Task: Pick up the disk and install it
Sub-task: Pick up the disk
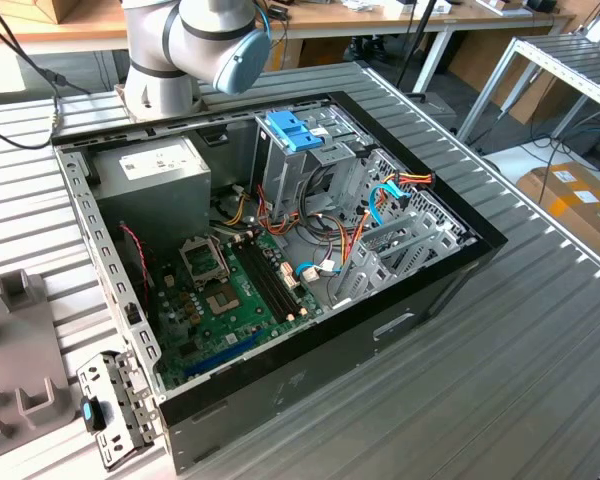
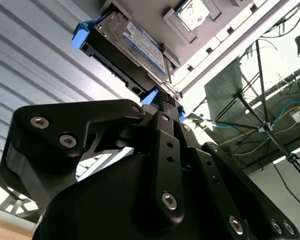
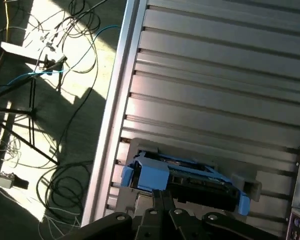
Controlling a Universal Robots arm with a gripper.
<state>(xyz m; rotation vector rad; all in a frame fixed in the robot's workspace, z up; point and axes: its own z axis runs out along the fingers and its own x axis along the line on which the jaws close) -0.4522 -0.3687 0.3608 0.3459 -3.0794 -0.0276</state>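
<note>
Disk (image 2: pixel 142 45) just ahead of claw (image 2: pixel 166 102), over ribbed tabletop (image 3: pixel 215 75).

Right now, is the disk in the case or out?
Out: the disk sits on a grey holder on the slatted table, in both wrist views.

Colour-wise: the disk (image 2: pixel 130 50) is grey metal with a pale label that has a blue stripe, all framed in bright light-blue plastic. The gripper (image 2: pixel 162 102) is matte black. The table (image 1: pixel 500 380) is silvery grey with ribbed stripes. The computer case (image 1: pixel 380 330) is black, the motherboard (image 1: pixel 230 300) green, the latch (image 1: pixel 295 130) mid blue, the power-supply box (image 1: pixel 155 170) plain grey, and the wires (image 1: pixel 355 240) red, yellow and orange. The arm (image 1: pixel 195 35) is silver-grey with pale blue on one joint.
</note>
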